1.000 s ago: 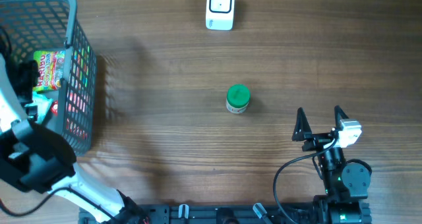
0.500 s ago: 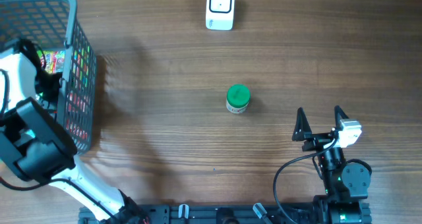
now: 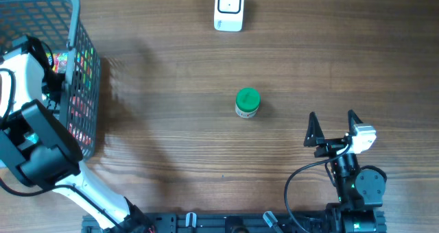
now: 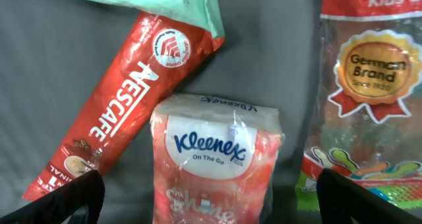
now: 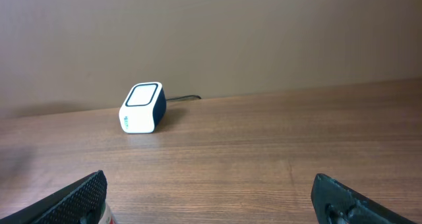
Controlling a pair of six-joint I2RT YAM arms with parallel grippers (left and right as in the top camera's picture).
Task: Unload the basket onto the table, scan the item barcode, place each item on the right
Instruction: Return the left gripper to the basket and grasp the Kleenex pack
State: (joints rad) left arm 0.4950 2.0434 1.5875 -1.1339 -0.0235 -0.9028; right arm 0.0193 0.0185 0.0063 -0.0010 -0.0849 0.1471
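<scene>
My left gripper [image 4: 214, 207] hangs open inside the grey basket [image 3: 81, 27], just above its contents. A pink Kleenex tissue pack [image 4: 217, 155] lies between the two black fingertips [image 4: 66, 199], untouched. A red Nescafe sachet [image 4: 125, 99] lies to its left, and a gummy candy bag [image 4: 369, 92] to its right. The white barcode scanner [image 3: 228, 7] stands at the table's far edge, also seen as the scanner [image 5: 142, 107] in the right wrist view. My right gripper [image 3: 333, 127] rests open and empty near the front right.
A green-lidded jar [image 3: 247, 101] stands mid-table, left of the right gripper. A pale green bag [image 4: 151, 3] lies at the top of the basket pile. The basket's mesh wall [image 3: 86, 103] surrounds the left arm [image 3: 27, 68].
The left arm has swung deeper into the basket, towards its right side, and now covers more of the candy bag. The right arm has not moved.
</scene>
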